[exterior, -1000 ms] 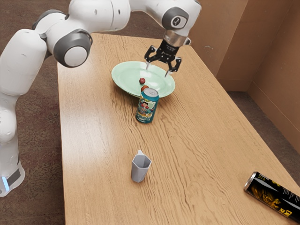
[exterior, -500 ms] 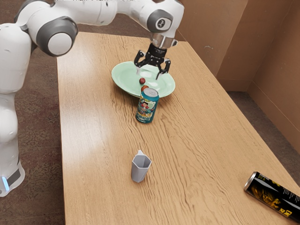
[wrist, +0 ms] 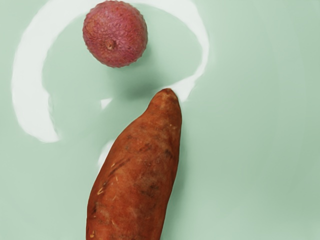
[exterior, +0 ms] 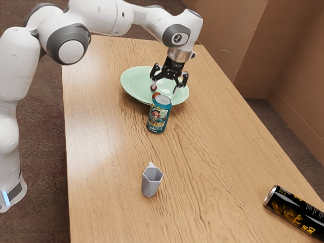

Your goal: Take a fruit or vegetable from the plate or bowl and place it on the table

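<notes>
The pale green dish [exterior: 134, 83], wide and shallow, sat upright on the wood-grained tabletop [exterior: 109, 167], and both pieces of produce lay inside it: a sweet potato [wrist: 140, 170], orange-brown with darker blotches, and a lychee [wrist: 115, 34], round, pinkish red and bumpy-skinned. The two lay near each other on the dish's glossy inner surface without touching, the sweet potato's narrow end pointing toward the side of the dish where the lychee was. In the exterior view much of the sweet potato was hidden by a can outside the dish.

The black gripper [exterior: 164, 89] hung over the dish, pointing down, its fingers spread apart with nothing pinched between them. In the exterior view one fingertip overlapped the lychee in the dish; whether it touched could not be told. The white arm [exterior: 101, 17] reached over from the dish's side toward the exterior view's left.

The teal drink can [exterior: 158, 119] with a colorful printed label stood upright just beside the dish, on the camera's side of it. Farther from the dish on that same side stood a small gray cup [exterior: 151, 185] with an angular rim. A black can [exterior: 296, 210] with yellow markings lay on its side, well apart from the dish, toward the exterior view's right.
</notes>
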`<action>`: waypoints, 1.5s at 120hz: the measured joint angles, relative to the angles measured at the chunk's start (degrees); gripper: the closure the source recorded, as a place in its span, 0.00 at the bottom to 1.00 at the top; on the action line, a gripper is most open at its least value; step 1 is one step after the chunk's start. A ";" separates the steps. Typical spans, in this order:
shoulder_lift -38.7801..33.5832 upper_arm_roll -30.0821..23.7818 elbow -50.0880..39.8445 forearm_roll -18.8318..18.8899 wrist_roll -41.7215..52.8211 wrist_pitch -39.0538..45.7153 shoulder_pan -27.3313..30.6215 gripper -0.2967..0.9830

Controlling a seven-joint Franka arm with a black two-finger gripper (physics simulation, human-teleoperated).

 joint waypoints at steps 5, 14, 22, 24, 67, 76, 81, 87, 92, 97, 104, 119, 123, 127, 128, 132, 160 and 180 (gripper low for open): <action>0.57 0.18 0.02 -0.81 -0.10 0.00 0.22 0.23; 1.47 0.31 0.13 -1.89 -0.24 0.00 0.50 0.23; 2.05 0.39 0.24 -2.48 -0.34 0.00 0.61 0.23; 2.13 0.40 0.26 -2.59 -0.36 0.00 0.65 0.23; 4.21 0.44 1.53 -3.95 -0.68 -0.06 2.15 0.23; 4.39 0.44 1.54 -4.00 -0.67 -0.05 2.15 0.23; 4.48 0.44 1.54 -4.19 -0.67 -0.05 2.16 0.23; 4.56 0.44 1.54 -4.60 -0.67 -0.06 2.21 0.23; 4.60 0.44 1.54 -4.91 -0.67 -0.06 2.34 0.23; 4.62 0.44 1.54 -5.18 -0.66 -0.05 2.44 0.23; 4.64 0.44 1.54 -5.46 -0.67 -0.03 2.49 0.23; 4.91 0.45 1.54 -6.36 -0.60 0.02 3.18 0.23; 5.02 0.45 1.54 -6.77 -0.52 0.04 3.46 0.23; 5.08 0.44 1.54 -7.10 -0.44 0.07 3.60 0.23; 5.10 0.45 1.54 -7.16 -0.42 0.07 3.62 0.23; 5.12 0.45 1.54 -7.39 -0.35 0.09 3.69 0.24; 5.39 0.48 1.48 -8.30 0.06 0.21 3.75 0.36; 5.65 0.52 1.49 -8.36 0.27 0.27 3.83 0.40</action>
